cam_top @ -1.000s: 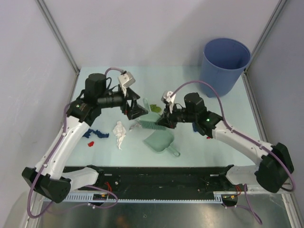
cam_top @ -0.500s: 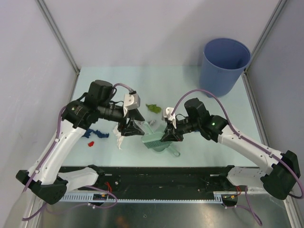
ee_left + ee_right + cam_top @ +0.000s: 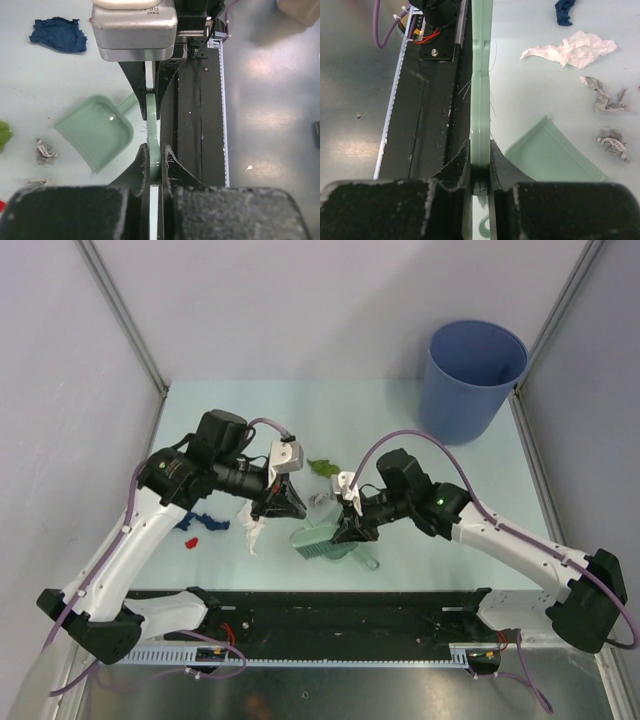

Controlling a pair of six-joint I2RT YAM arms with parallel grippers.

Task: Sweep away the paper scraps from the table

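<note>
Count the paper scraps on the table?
9: dark blue wad, red wad, white wad at left; dark blue wad, red wad at right; green wad, red wad farther back; two grey wads beside the pale green plastic dustpan. More may be hidden.

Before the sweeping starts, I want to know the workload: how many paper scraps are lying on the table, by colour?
dark blue scraps: 2
white scrap: 1
grey scraps: 2
green scrap: 1
red scraps: 3
Total: 9

We see plain pale grey walls (image 3: 300, 300), slanting metal posts (image 3: 121, 312), and a glossy grey floor (image 3: 270, 125) catching light.
</note>
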